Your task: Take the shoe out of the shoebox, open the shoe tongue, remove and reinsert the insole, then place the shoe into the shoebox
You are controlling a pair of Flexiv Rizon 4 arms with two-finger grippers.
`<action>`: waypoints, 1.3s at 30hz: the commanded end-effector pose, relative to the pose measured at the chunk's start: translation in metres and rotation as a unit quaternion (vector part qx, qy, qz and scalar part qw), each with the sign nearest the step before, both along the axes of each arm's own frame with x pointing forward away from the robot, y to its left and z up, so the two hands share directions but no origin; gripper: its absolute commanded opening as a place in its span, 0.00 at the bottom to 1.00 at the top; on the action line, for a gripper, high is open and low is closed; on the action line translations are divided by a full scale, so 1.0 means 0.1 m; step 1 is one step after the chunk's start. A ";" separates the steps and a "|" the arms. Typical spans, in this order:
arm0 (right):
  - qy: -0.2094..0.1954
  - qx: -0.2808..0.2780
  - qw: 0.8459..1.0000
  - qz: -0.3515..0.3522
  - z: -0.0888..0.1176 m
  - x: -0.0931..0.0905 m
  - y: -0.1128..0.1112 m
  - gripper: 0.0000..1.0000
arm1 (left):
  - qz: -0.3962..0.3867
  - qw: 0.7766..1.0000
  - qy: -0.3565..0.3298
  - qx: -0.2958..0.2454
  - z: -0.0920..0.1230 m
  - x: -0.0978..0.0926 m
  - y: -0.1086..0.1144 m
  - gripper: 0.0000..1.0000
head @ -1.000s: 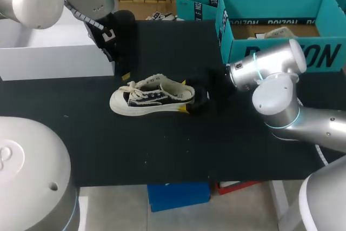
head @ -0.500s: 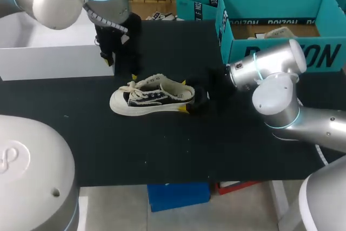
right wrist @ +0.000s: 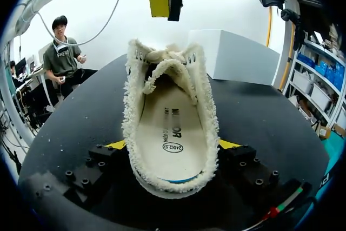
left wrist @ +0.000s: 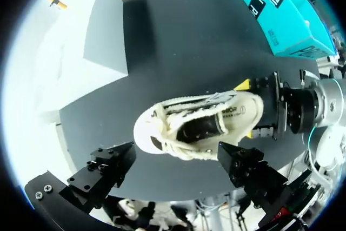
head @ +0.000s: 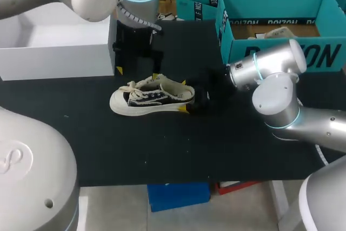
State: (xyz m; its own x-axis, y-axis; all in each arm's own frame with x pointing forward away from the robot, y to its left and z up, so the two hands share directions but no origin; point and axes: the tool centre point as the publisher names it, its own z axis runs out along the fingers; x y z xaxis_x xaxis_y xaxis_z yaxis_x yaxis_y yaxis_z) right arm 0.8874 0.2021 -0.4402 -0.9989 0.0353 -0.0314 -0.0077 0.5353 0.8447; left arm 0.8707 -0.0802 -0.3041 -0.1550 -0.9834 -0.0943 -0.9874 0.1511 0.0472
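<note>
A white and black canvas shoe point(head: 151, 97) lies on its sole on the black table point(head: 162, 150), toe to the left. My right gripper point(head: 187, 97) is shut on its heel, one yellow tip on each side. In the right wrist view the shoe point(right wrist: 170, 106) stands between that gripper's point(right wrist: 173, 145) fingers, with its pale insole point(right wrist: 172, 128) showing inside. My left gripper point(head: 137, 73) hangs open just behind and above the shoe's laces. From the left wrist, the shoe point(left wrist: 197, 125) lies below the open left gripper point(left wrist: 175, 158). The white shoebox point(head: 54, 47) stands at the far left.
Teal boxes point(head: 275, 25) stand at the back right, close behind my right arm point(head: 270, 85). The table's front half holds nothing.
My left arm has turned its open gripper and lowered it a little, still beside the white box and behind the shoe. The shoe and right gripper have kept still.
</note>
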 end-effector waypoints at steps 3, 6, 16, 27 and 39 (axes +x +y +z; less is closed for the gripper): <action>0.000 0.000 1.000 -0.001 -0.03 0.00 0.01 0.00 | 0.046 0.991 0.054 0.116 -0.15 0.07 -0.38 1.00; 0.000 0.000 1.000 -0.001 -0.03 0.00 0.01 0.00 | 0.049 0.989 0.056 0.131 -0.19 0.03 -0.46 1.00; 0.000 0.000 1.000 -0.001 -0.03 0.00 0.01 0.00 | 0.060 0.983 0.051 0.166 -0.39 -0.06 -0.53 1.00; 0.000 0.000 1.000 -0.001 -0.03 0.00 0.01 0.00 | 0.068 0.982 0.038 0.173 -0.54 -0.23 -0.42 1.00; 0.000 0.000 1.000 -0.001 -0.03 0.00 0.01 0.00 | 0.052 0.982 0.005 0.184 -0.68 -0.20 -0.36 0.98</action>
State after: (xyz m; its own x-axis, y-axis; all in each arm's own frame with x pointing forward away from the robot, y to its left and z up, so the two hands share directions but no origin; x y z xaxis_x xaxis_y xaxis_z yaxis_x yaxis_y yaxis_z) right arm 0.8874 0.2021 -0.4403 -0.9989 0.0353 -0.0315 -0.0078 0.5347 0.8450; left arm 0.8526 -0.1184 -0.3695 -0.0584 -0.8909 -0.4505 -0.9952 0.0167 0.0959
